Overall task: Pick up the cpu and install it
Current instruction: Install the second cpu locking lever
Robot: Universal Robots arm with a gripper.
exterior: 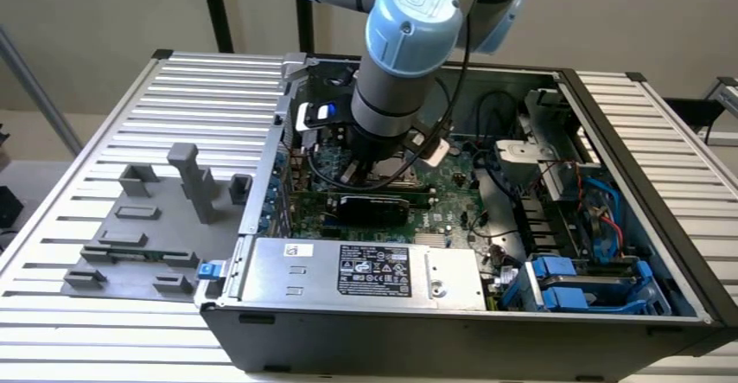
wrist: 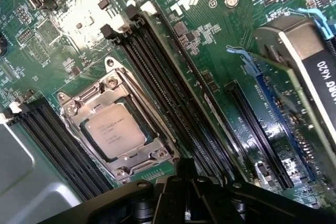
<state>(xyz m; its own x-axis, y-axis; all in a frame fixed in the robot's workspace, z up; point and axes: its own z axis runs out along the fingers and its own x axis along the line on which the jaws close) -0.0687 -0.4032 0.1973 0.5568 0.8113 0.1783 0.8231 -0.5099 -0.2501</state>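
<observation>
The cpu [wrist: 115, 129] is a small flat square with a matte, pale silver-white metal lid bearing faint print. It sits inside the socket [wrist: 118, 124], framed by a shiny steel bracket with rounded screw tabs at its corners. Around it spreads the glossy green motherboard [wrist: 210, 51], dense with tiny components and white lettering. Long black memory slots [wrist: 173, 103] with white end clips run just beside the socket on one side, and a second bank [wrist: 58, 150] lies on the other side. Further off are black expansion slots [wrist: 262, 135], one with a blue latch, and a black graphics card [wrist: 310, 61] with a metal edge.

The gripper [wrist: 184, 192] is a dark, blocky plastic shape near the socket; its jaws are closed and nothing is seen between them.

In the exterior view, the arm [exterior: 398, 63], smooth grey tube with light blue joint caps, reaches down into the open black case [exterior: 461, 314] and hides the socket area. A silver labelled power supply [exterior: 358, 271] lies along the case's near wall, with blue drive brackets [exterior: 576, 284] and loose cables [exterior: 507, 193] toward the exterior view's right. The case rests on a ribbed aluminium desk [exterior: 92, 167], where a grey plastic fixture [exterior: 162, 227] with upright blocks stands at the exterior view's left.
</observation>
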